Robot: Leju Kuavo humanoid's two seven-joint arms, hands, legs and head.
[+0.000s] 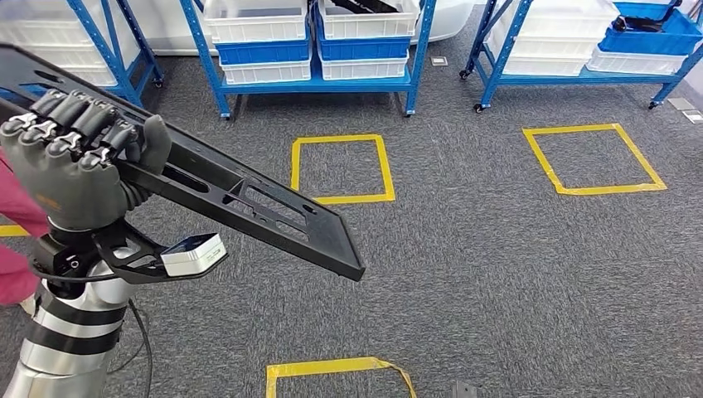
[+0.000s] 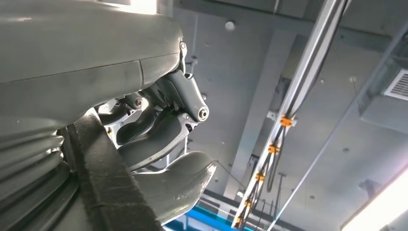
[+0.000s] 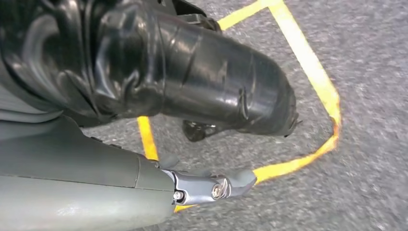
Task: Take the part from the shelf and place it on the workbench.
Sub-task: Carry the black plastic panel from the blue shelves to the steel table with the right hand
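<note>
Left hand (image 1: pixel 79 157), raised at the head view's left side, has its fingers curled around the lower edge of the long flat black part (image 1: pixel 249 207) and holds it tilted above the grey carpet (image 1: pixel 497 274), its free end sloping down toward the yellow tape squares (image 1: pixel 340 168). Right hand (image 3: pixel 96 187) hangs over the carpet beside a yellow tape outline (image 3: pixel 308 82), and whether its fingers are spread or curled cannot be told. Blue shelves (image 1: pixel 315 81) with white bins (image 1: pixel 257 21) stand along the carpet's far edge.
</note>
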